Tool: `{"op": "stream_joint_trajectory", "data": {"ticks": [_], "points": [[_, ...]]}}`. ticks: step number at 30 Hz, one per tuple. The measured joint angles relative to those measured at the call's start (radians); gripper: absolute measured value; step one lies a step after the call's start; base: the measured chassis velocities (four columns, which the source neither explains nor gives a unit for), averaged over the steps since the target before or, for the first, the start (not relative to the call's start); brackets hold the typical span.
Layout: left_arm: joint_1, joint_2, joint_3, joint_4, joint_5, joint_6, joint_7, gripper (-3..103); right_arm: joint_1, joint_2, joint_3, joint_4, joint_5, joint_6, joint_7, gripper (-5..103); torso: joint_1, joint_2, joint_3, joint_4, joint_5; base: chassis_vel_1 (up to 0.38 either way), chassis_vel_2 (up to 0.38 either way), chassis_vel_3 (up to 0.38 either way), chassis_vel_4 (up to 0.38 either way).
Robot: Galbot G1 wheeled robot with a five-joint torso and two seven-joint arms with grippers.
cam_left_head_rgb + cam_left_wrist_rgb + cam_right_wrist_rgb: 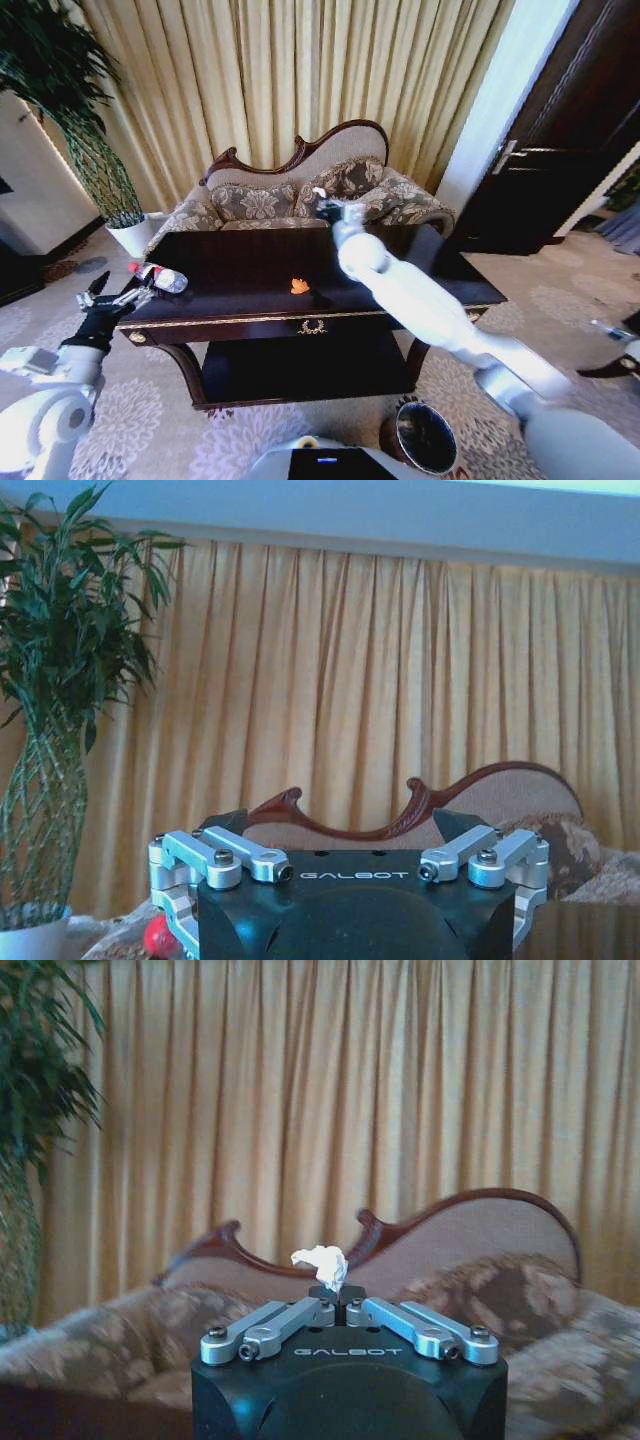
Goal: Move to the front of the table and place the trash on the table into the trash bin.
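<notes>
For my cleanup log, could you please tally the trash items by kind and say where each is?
Clear plastic bottle: 1, on the table, by the left gripper
Orange scrap: 1, on the table
White scrap: 1, in the right gripper
Total: 3

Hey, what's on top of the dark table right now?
On the table lie an orange scrap and a clear bottle by the left gripper, whose jaws are open. The right gripper holds a white scrap above the far edge; its arm covers some tabletop.
</notes>
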Motion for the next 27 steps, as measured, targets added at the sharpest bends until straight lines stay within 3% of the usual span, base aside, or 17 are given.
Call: {"op": "stream_joint_trajectory", "data": {"ticks": [4, 6, 7, 9, 12, 19, 27], "points": [[-0.010, 0.008, 0.000, 0.009, -0.013, -0.007, 0.010, 100, -0.104, -0.083, 0.096, 0.020, -0.017, 0.038, -0.092, 1, 0.000, 0.000, 0.000, 0.0000, 0.0001, 0.000, 0.000, 0.000, 0.000], [-0.019, 0.015, 0.002, 0.016, -0.026, -0.009, 0.015, 100, -0.234, -0.167, 0.222, 0.050, -0.011, 0.106, -0.202, 1, 0.000, 0.000, 0.000, -0.0004, -0.0003, 0.000, 0.000, 0.000, 0.000], [-0.019, 0.015, 0.002, 0.016, -0.026, -0.009, 0.015, 100, -0.234, -0.167, 0.222, 0.050, -0.011, 0.106, -0.202, 1, 0.000, 0.000, 0.000, -0.0004, -0.0003, 0.000, 0.000, 0.000, 0.000], [-0.025, 0.022, 0.004, 0.023, -0.032, -0.013, 0.026, 100, -0.357, -0.220, 0.309, 0.075, -0.014, 0.197, -0.288, 1, 0.000, 0.000, 0.000, -0.0001, 0.0000, 0.000, 0.000, 0.000, 0.000], [-0.034, 0.026, 0.008, 0.033, -0.034, -0.017, 0.045, 100, -0.467, -0.241, 0.377, 0.117, -0.012, 0.238, -0.326, 1, 0.000, 0.000, 0.000, -0.0001, -0.0001, 0.000, 0.000, 0.000, 0.000], [-0.050, 0.034, 0.019, 0.040, -0.065, -0.011, 0.053, 100, -0.558, -0.209, 0.430, 0.194, 0.000, 0.206, -0.284, 1, 0.000, 0.000, 0.000, 0.0004, -0.0006, 0.000, 0.000, 0.000, 0.000], [-0.046, 0.059, 0.005, 0.048, -0.077, -0.009, 0.054, 100, -0.620, -0.136, 0.470, 0.230, -0.070, 0.150, -0.201, 1, 0.000, 0.000, 0.000, 0.0002, -0.0005, 0.000, 0.000, 0.000, 0.000]]}}
